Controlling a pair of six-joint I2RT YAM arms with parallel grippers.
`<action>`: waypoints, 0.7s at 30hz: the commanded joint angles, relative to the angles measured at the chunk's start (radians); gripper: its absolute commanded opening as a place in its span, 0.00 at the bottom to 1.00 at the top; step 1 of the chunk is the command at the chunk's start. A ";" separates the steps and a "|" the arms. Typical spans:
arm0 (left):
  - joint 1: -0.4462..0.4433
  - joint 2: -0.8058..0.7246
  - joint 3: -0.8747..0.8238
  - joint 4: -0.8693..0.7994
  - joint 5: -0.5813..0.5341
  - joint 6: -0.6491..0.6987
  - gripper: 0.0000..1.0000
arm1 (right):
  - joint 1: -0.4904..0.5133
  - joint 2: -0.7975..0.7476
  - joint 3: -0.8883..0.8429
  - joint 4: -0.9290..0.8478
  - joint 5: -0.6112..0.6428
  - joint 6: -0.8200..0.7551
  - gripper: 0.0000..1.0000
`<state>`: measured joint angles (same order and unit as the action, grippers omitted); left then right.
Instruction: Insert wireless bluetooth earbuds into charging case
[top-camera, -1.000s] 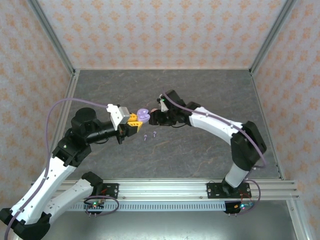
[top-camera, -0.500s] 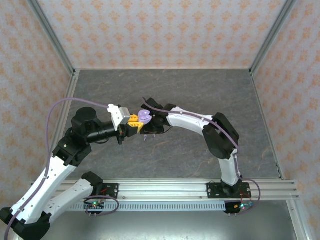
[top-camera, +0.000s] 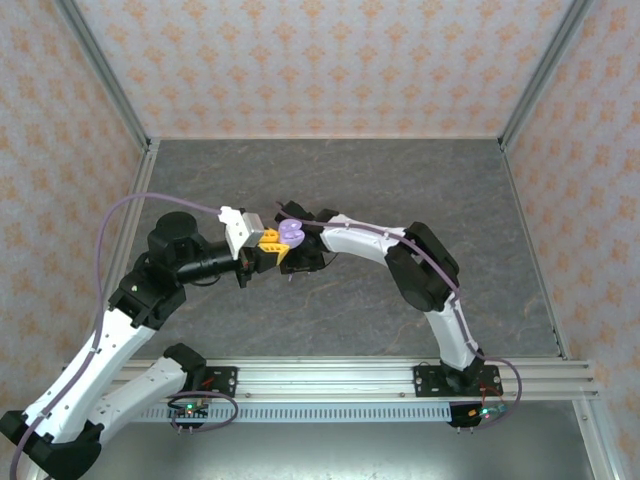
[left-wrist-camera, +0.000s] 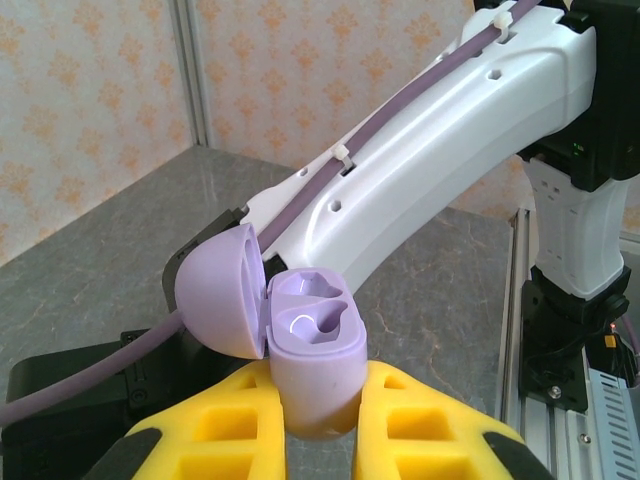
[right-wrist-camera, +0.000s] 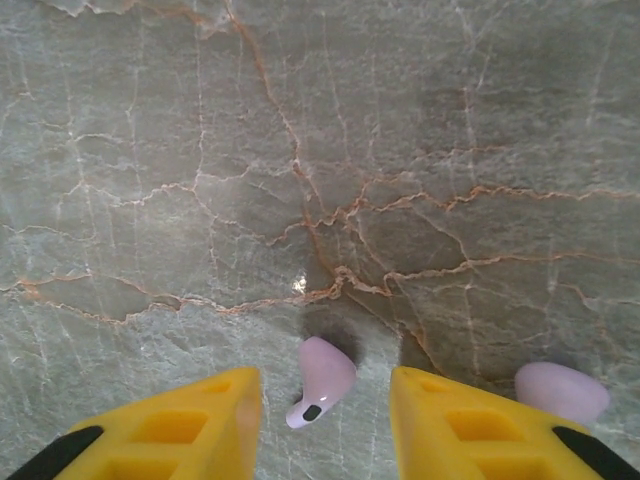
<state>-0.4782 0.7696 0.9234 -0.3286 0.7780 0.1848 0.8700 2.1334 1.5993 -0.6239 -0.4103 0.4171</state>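
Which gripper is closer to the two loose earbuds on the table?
Right. The right gripper hangs over them, its fingers either side of one earbud without touching it, the other earbud just outside. The left gripper is alongside, clamping the open charging case.

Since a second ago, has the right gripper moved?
Yes. In the top view the right gripper has shifted slightly left and toward the near rail, from beside the case to over an earbud on the table.
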 joint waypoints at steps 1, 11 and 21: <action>-0.010 -0.003 0.039 0.025 0.017 0.001 0.15 | 0.011 0.015 0.032 -0.034 0.020 -0.008 0.37; -0.010 0.001 0.039 0.019 0.019 0.001 0.15 | 0.013 0.060 0.054 -0.048 0.018 -0.018 0.28; -0.010 -0.006 0.039 0.008 0.015 -0.001 0.15 | 0.014 0.053 0.055 -0.072 0.029 -0.047 0.20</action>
<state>-0.4782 0.7731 0.9306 -0.3286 0.7776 0.1844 0.8761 2.1761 1.6386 -0.6506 -0.4019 0.3889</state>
